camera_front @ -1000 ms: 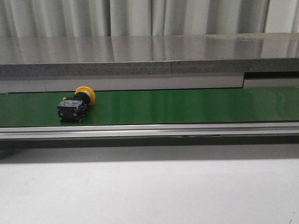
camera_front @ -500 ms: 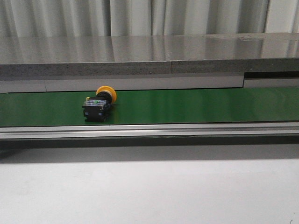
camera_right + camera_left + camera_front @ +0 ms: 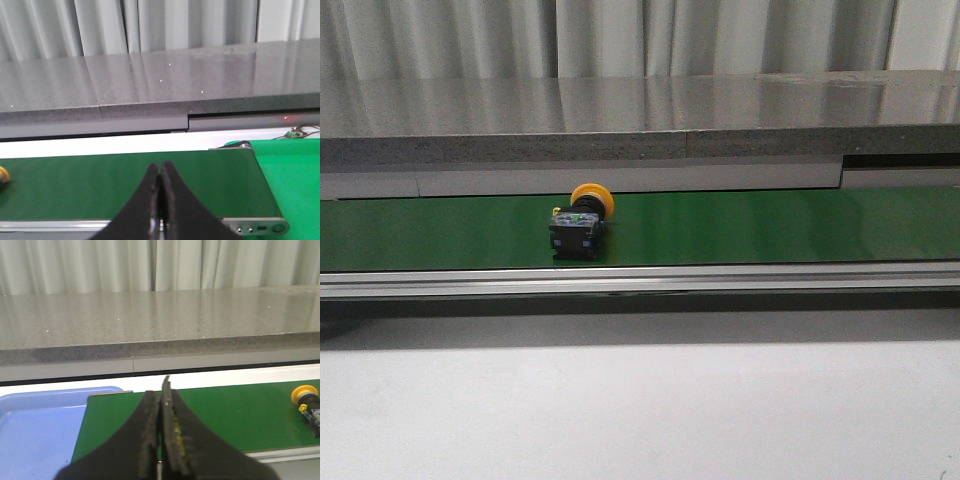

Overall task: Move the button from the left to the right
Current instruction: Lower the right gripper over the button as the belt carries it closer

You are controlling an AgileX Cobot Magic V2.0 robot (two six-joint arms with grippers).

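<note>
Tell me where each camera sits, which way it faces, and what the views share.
Front view: looks forward over the table at the green belt carrying the button; no arm shows.
Left wrist view: on the left arm, behind the shut left gripper; blue tray beside the belt's end.
Right wrist view: behind the shut right gripper, over the belt's other end.
All three show belt and button.

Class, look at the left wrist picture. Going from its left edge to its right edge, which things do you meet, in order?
Blue tray → shut left gripper over the green conveyor belt → button with its yellow cap, lying on the belt near the right edge.
</note>
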